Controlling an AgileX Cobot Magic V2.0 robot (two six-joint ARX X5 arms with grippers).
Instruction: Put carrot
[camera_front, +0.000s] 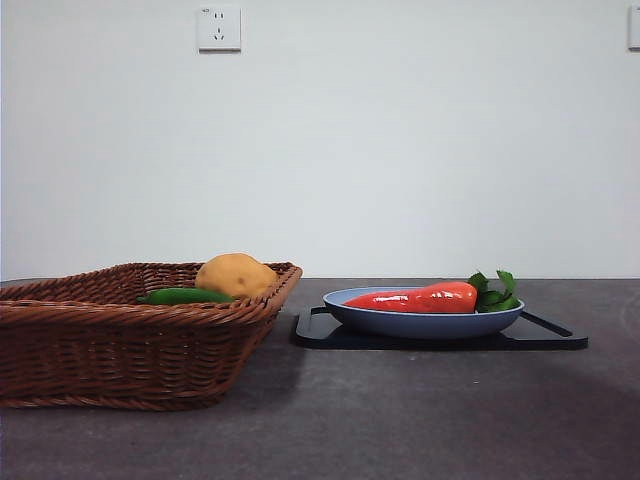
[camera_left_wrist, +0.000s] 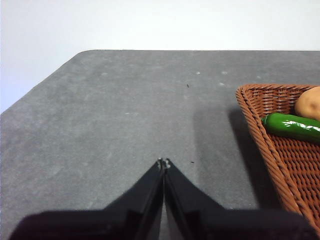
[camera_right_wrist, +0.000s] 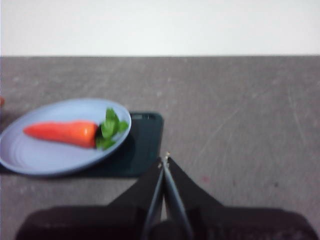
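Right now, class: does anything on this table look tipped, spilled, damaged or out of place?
Nothing stands out. The carrot lies flat in the blue plate on the black tray; the potato and green vegetable rest in the upright basket.

Front view: low, near table height, looking level across to the wall; wicker basket (camera_front: 140, 330) near and large. Left wrist view: above the table, tilted down and forward, bare tabletop beside the basket (camera_left_wrist: 280, 150); shares basket corner with front view. Right wrist view: same downward tilt, blue plate (camera_right_wrist: 45, 157) close by; shares the plate (camera_front: 420, 320) with front view.
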